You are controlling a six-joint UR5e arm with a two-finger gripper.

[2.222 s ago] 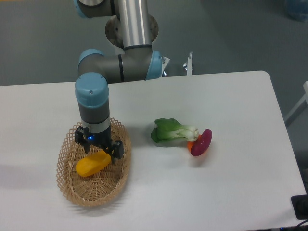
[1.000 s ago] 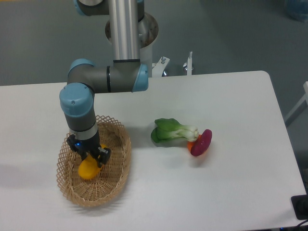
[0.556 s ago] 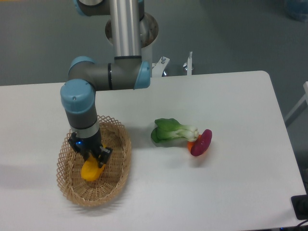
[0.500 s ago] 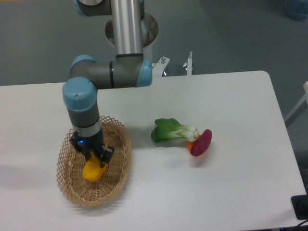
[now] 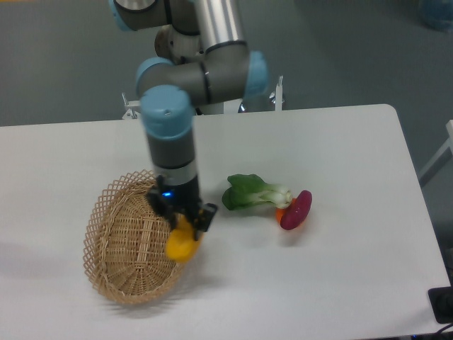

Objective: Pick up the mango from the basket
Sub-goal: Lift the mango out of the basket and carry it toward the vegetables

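The yellow-orange mango hangs end-down from my gripper, which is shut on its upper part. It hovers over the right rim of the tan wicker basket, raised above the basket floor. The basket lies oval on the white table at the left and holds nothing else that I can see. My arm comes down from the top of the view, its blue-capped wrist directly above the gripper.
A green bok choy lies to the right of the basket, with a small orange piece and a magenta oblong vegetable beside it. The table's front edge runs near the bottom of the view.
The gripper has lifted the mango off the basket floor and carried it right, from the basket's middle to above its right rim. The arm swung right with it.
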